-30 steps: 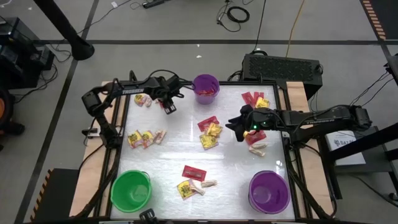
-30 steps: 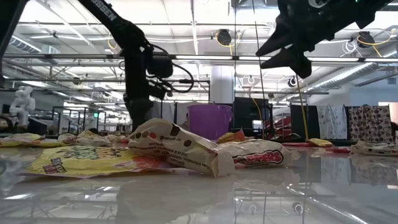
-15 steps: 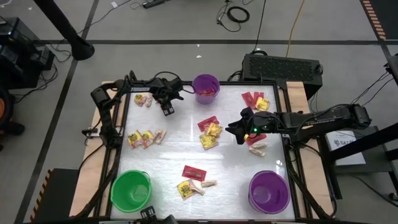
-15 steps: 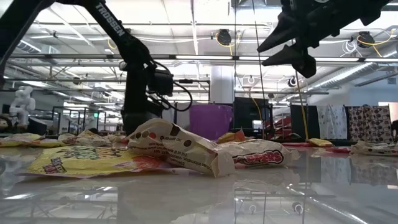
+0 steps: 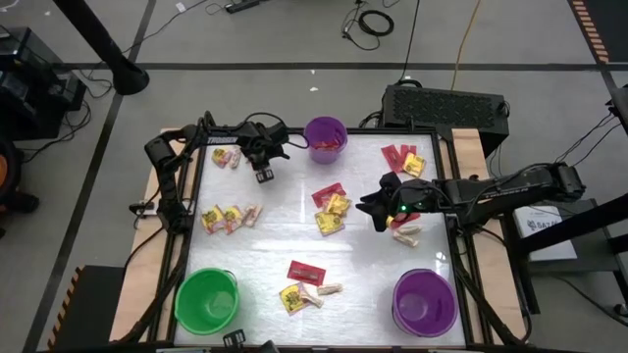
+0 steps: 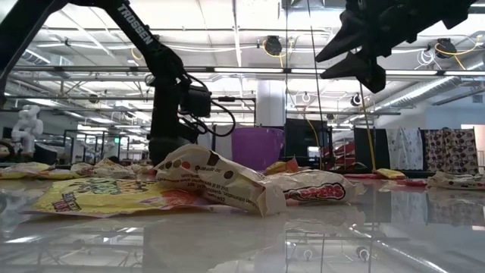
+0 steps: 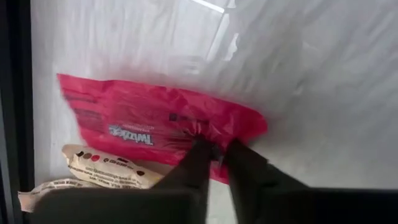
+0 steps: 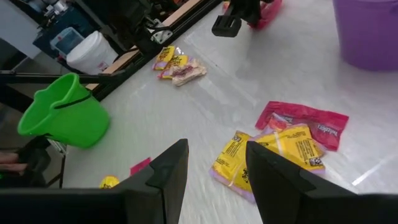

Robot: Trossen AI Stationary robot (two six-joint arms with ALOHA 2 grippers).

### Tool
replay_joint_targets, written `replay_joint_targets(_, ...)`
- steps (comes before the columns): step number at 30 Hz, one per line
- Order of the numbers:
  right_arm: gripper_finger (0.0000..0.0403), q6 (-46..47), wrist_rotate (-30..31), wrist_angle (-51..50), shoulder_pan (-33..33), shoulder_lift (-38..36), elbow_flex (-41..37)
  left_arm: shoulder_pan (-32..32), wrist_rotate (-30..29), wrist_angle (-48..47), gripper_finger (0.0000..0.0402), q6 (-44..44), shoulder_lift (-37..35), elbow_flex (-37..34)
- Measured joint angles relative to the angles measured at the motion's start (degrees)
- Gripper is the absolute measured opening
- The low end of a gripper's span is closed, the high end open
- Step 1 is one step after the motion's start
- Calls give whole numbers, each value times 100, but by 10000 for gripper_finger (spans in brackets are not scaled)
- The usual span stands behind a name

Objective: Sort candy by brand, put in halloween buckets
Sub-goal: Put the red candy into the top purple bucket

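My left gripper [image 5: 262, 174] is at the far left of the table, near the far purple bucket [image 5: 326, 137], and is shut on a flat red packet [image 7: 143, 124]. Tan pieces [image 7: 106, 174] lie beyond it by the table's left rim. My right gripper [image 5: 376, 211] is open and empty, hovering right of the centre pile of red and yellow packets [image 5: 331, 208], which shows ahead of its fingers in the right wrist view [image 8: 280, 146]. A green bucket [image 5: 206, 299] stands near left and a second purple bucket [image 5: 424, 302] near right. My left gripper pinches the red packet between its two fingers at one long edge [image 7: 202, 132], toward the packet's end. The packet spreads out flat beyond the fingertips. Whether it is clear of the table I cannot tell.
More candy lies in small piles at the left [image 5: 229, 218], near middle [image 5: 304, 284], far right [image 5: 404, 157], far left [image 5: 226, 157] and under the right arm [image 5: 404, 230]. The table's raised dark frame [image 5: 191, 196] runs along its edges.
My left gripper has moved a little toward the near-left, away from the far purple bucket, while its arm has swung. My right gripper has drifted slightly toward the near edge, still open.
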Motion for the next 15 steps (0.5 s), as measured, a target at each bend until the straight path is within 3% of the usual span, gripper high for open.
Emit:
replay_joint_targets(2, 155, -55, 53, -2, -2, 0, 0, -2, 3, -103, 11, -54, 10, 57)
replay_joint_targets(7, 155, -73, 173, -14, -2, 0, 0, -66, 175, -493, 9, -108, -110, 233)
replay_joint_targets(15, 155, 12, 162, -26, -2, 0, 0, -199, 751, -532, 3, -351, -983, 264)
